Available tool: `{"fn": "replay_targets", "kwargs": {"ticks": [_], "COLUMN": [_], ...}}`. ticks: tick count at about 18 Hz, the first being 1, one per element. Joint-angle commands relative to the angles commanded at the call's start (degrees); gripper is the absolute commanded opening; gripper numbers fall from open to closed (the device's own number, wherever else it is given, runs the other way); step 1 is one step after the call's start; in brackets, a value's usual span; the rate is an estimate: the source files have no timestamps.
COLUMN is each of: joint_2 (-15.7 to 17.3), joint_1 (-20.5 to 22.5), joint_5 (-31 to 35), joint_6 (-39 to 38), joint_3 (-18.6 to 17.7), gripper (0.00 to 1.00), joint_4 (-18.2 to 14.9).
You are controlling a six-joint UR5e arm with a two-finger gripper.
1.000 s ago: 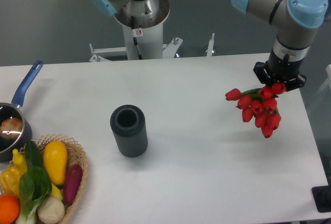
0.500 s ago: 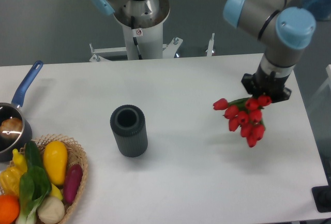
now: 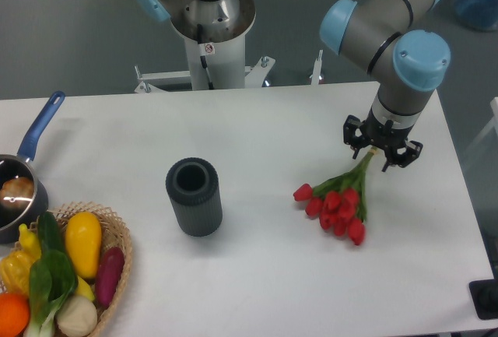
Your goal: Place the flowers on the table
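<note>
I've only got the one fixed camera, sitting high at the front edge of the table (image 3: pixel 257 127) and looking down and across it toward the robot's base (image 3: pixel 208 33). It's far enough back to show nearly the whole top.

Matt ribbed vase (image 3: pixel 194 196), woven basket (image 3: pixel 118 253)

White table (image 3: pixel 272 275): flowers (image 3: pixel 334 205), vase (image 3: pixel 194 195), basket (image 3: pixel 117 263), pan (image 3: pixel 19 197)

Centre obstacle: dark cylinder vase (image 3: pixel 194 195), upright, with bare table (image 3: pixel 272 275) on every side.
Left edge: vegetable basket (image 3: pixel 117 275), pan (image 3: pixel 19 189).
Right: flowers (image 3: pixel 334 205) lying, gripper (image 3: pixel 381 150) above stems.
</note>
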Motion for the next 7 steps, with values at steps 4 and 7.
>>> {"fn": "replay_targets", "kwargs": {"ticks": [4, 7], "joint_2": [0.4, 0.4], "joint_1": [1.4, 1.9], "joint_5": [-0.8, -1.0], "joint_6": [0.6, 0.8], "joint_3": [0.7, 1.1], "gripper": [1.00, 1.00], "joint_4": [0.6, 1.1]}}
